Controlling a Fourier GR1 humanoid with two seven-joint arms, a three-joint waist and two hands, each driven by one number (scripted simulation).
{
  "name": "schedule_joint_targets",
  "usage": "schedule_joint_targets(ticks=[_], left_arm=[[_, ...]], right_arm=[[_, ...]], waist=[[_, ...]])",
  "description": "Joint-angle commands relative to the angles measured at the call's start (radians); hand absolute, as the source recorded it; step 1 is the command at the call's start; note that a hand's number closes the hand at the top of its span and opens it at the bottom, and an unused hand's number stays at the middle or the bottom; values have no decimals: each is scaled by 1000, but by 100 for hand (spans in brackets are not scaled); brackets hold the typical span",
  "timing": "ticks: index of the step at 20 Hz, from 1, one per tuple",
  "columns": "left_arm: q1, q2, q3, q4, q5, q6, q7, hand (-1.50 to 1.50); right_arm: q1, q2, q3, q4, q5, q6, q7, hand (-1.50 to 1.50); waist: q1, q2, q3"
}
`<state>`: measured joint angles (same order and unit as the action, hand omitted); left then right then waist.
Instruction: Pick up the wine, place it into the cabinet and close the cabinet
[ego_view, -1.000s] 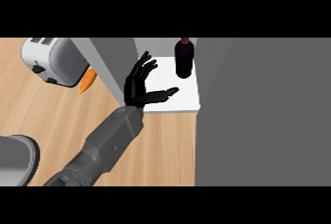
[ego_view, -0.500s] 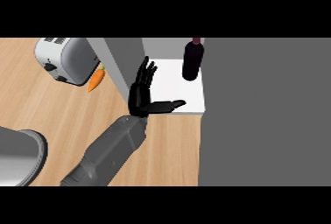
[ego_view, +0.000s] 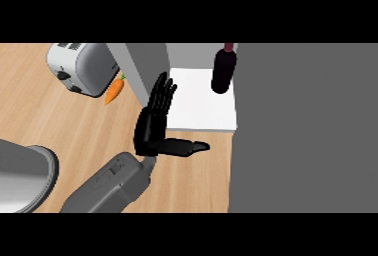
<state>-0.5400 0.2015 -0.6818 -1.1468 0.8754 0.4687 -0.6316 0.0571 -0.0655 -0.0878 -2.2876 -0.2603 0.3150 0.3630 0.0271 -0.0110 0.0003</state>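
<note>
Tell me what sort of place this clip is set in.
Most likely a kitchen counter. A toaster stands on the wooden counter top with a carrot beside it, and a wine bottle stands on a white cabinet shelf. One robot hand, open, is by the shelf.

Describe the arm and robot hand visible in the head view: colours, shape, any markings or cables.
One arm shows: a grey, boxy forearm with faint recessed marks on its casing, narrowing to a wrist. The robot hand is all black, with segmented fingers and a thumb. No cables visible.
</note>
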Motion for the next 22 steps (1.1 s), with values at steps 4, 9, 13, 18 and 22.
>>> schedule_joint_targets(ticks=[4, 9, 13, 18, 22], left_arm=[[224, 161, -57, -472, -86, 130, 114, -150], [343, 225, -72, -698, -155, 208, 192, -150], [415, 204, -93, -718, -228, 220, 146, -150], [532, 344, -17, -890, -186, 215, 169, -150], [690, 430, 64, -933, -167, 146, 110, -150]], right_arm=[[33, 36, 67, -29, 58, -4, -17, -150], [-6, -6, 31, -28, 36, 6, 7, -150], [15, -53, 57, -60, 14, 71, 42, 150], [34, -172, 93, -52, -53, 231, 65, 150], [94, -161, 149, -107, -76, 266, 68, 150]], waist=[[-14, 5, 0], [-18, 8, 0], [-23, 9, 0], [-3, 5, 0], [-13, 7, -1]])
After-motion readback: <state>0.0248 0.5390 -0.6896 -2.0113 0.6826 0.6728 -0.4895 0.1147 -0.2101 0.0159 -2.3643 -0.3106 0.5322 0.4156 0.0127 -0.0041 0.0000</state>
